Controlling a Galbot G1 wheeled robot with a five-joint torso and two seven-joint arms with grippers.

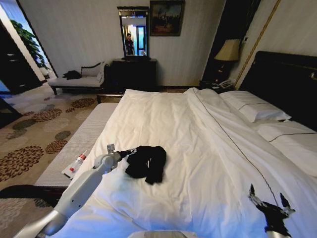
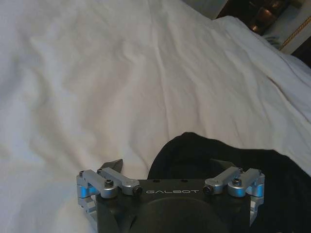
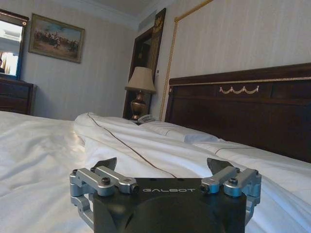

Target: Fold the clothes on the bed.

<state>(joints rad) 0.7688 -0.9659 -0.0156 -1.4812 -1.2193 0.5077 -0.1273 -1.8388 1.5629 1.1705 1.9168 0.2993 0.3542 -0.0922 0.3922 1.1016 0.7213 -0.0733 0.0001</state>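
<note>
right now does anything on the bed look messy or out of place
Yes. The black T-shirt lies bunched in a crumpled heap on the white duvet, not spread flat. The left gripper is open at its edge; the right gripper hangs open near the bed's right side. A small tube lies on the bench at the bed's foot.

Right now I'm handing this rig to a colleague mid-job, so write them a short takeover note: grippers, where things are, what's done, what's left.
Left gripper: open, at the far-left edge of the black T-shirt, holding nothing.
Right gripper: open, idle low over the duvet on the robot's right, well apart from the shirt.
T-shirt: a crumpled heap on the white duvet of the bed, nearer the left side and the foot end, away from the pillows.
Done: nothing folded yet; the shirt is not even spread flat.
Left: grasp it, lay it out flat, then fold it.
</note>
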